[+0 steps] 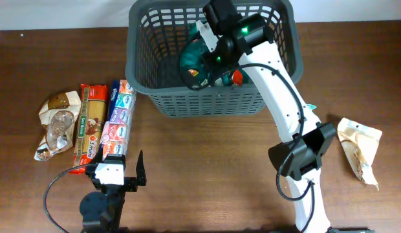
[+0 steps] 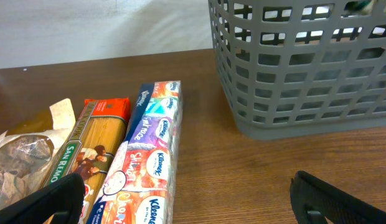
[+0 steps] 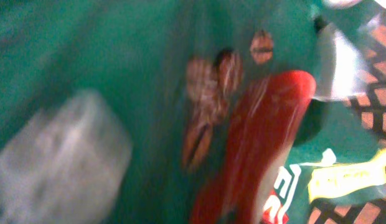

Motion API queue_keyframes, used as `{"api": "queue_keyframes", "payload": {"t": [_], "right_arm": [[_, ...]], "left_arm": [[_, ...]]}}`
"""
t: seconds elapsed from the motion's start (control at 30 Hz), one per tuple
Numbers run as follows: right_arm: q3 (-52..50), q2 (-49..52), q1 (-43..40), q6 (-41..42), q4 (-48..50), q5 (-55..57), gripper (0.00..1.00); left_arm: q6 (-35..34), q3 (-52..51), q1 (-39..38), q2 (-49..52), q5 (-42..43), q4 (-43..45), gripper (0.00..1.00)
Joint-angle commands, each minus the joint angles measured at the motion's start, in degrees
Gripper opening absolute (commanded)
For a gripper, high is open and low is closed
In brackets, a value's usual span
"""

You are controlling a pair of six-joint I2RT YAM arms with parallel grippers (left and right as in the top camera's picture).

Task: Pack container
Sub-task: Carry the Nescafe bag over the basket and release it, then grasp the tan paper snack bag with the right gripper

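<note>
Basket [image 1: 155,97] stood far centre; green bag [image 1: 194,61] seemingly inside, at right gripper [image 1: 205,46] (blurred, grip not discernible). Left gripper [image 2: 193,208] spread, empty. Left to pack: pasta [image 1: 89,123], tissues [image 1: 119,116], brown bag [image 1: 57,123], packet [image 1: 359,149].

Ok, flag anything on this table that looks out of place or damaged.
One crumpled beige packet lies alone far right, apart from the pasta and tissue packs lined up left of the container. The brown bag at far left also looks creased. Nothing appears spilled.
</note>
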Motion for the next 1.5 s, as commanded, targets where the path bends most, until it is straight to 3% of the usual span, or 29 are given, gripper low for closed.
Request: {"api": "queue_keyframes", "payload": {"t": [0.0,0.1,0.2,0.37,0.47,0.57,0.73,0.87,1.07,1.27,1.47], "right_arm": [[2.3,-4.5,0.5,-0.3,1.1,1.0,0.45],[4.0,-7.8,0.4,-0.3,0.3,4.9,0.45],[4.8,-13.0,-0.3,-0.3,-0.4,9.3,0.58],[4.8,-22.7,-4.9,-0.3,-1.8,15.8,0.59],[3.8,-27.9,-12.8,-0.2,-2.6,15.6,0.61],[-1.5,-32.2,-25.7,1.1,-1.5,15.4,0.62],[-20.7,-36.0,-47.8,4.5,4.7,7.3,0.68],[-35.8,-35.0,-56.7,4.5,7.6,-1.5,0.68],[-52.5,-34.3,-58.1,4.5,3.5,0.1,0.76],[-60.6,-34.3,-57.9,4.5,3.0,8.0,0.74],[-68.5,-34.3,-57.9,4.5,8.5,15.1,0.74]], "left_arm": [[-0.7,-0.3,0.0,-0.5,0.6,0.2,0.99],[-0.7,-0.3,0.0,-0.5,0.6,0.2,0.99],[-0.7,-0.3,0.0,-0.5,0.6,0.2,0.99],[-0.7,-0.3,0.0,-0.5,0.6,0.2,0.99],[-0.7,-0.3,0.0,-0.5,0.6,0.2,0.99],[-0.7,-0.3,0.0,-0.5,0.6,0.2,0.99],[-0.7,-0.3,0.0,-0.5,0.6,0.2,0.99],[-0.7,-0.3,0.0,-0.5,0.6,0.2,0.99],[-0.7,-0.3,0.0,-0.5,0.6,0.2,0.99],[-0.7,-0.3,0.0,-0.5,0.6,0.2,0.99],[-0.7,-0.3,0.0,-0.5,0.6,0.2,0.99]]}}
